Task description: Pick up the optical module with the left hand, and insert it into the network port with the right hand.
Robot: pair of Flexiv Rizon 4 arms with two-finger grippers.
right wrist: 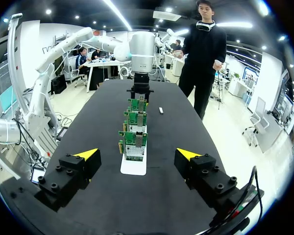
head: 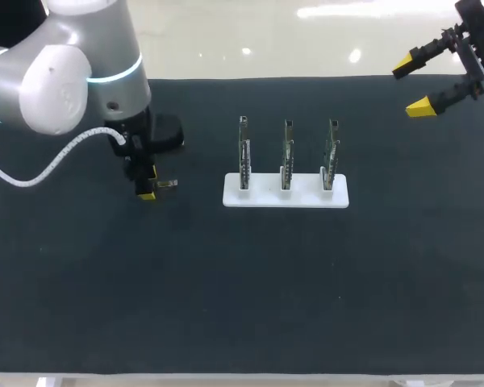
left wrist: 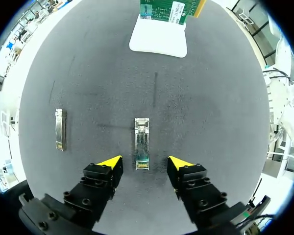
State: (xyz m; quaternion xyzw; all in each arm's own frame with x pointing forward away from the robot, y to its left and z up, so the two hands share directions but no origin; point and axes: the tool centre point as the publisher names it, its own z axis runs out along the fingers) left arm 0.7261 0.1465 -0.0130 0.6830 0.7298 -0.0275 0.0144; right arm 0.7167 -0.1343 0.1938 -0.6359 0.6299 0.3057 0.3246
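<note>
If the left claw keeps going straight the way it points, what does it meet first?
Most likely the optical module, lying on the black table just ahead, centred between the left claw's open fingers. The gap above it is hard to judge.

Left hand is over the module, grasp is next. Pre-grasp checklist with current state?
1. Left hand open: ok, yellow tips spread wide.
2. Optical module between the fingers: ok, roughly centred, with a gap on each side.
3. Module alignment: ok, it lies flat on the table, its long axis running straight ahead of the hand.
4. Second module clear of the grasp: ok, it lies well off to one side.
5. Right hand out of the way: ok, open, off by the table's far right corner.
6. Fingertip height above the table: cannot tell.
</note>
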